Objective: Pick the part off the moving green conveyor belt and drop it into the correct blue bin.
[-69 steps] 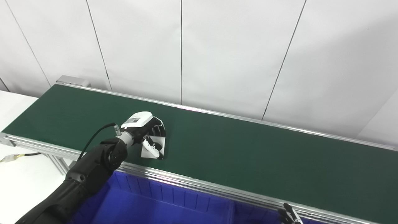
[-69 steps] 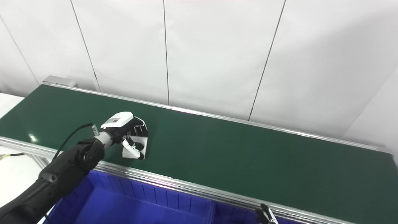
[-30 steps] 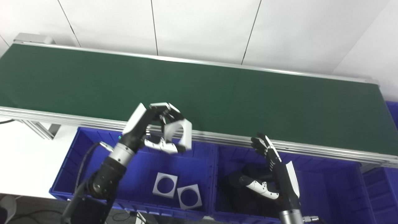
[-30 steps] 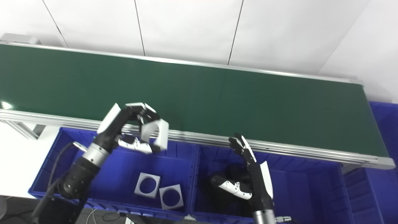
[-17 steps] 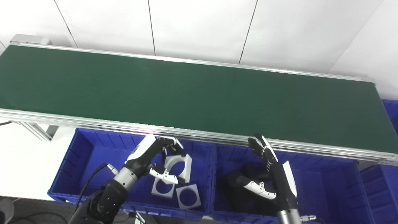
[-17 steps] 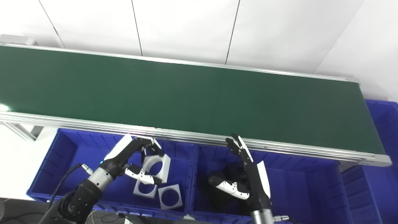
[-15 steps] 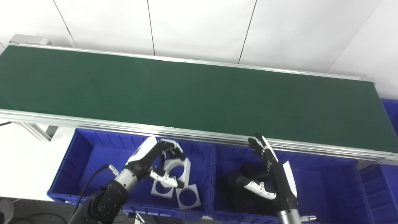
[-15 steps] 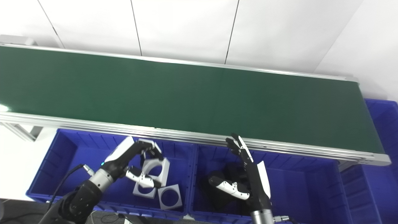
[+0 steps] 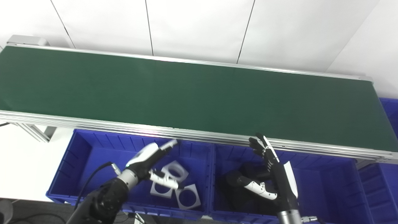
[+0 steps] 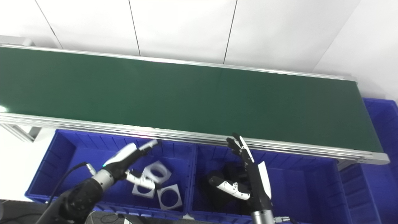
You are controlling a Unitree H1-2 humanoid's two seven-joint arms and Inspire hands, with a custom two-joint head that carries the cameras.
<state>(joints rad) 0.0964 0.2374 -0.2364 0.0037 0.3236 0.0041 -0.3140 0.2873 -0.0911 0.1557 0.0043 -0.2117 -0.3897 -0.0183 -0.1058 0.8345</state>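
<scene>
A long green belt [image 9: 192,96] is running across the scene from left to right, with a white panelled wall [image 9: 199,28] behind it. Its silver rail is facing the robot, and no part is lying on the belt.

Below the rail, two blue bins are sitting side by side. In the left bin [image 9: 84,155], three white square parts with round holes are lying together. The part [image 9: 174,170] nearest the left hand is tilting, leaning on the other two. One flat part [image 9: 161,189] is partly under it, and another flat part [image 9: 188,196] is lying just to the right.

The left hand [image 9: 149,161] is hovering inside the left bin with its fingers stretched out straight toward the rail and its thumb spread apart. It is holding nothing, and the thumb is just beside the tilted part.

The right hand [image 9: 273,174] is waiting above the right bin [image 9: 335,183], fingers pointing up toward the rail and thumb out to the side, gripping nothing. Dark shapes [image 9: 245,177] are lying in that bin beneath it, too dim to identify.

A further blue bin [image 10: 385,124] is showing at the far right edge.
</scene>
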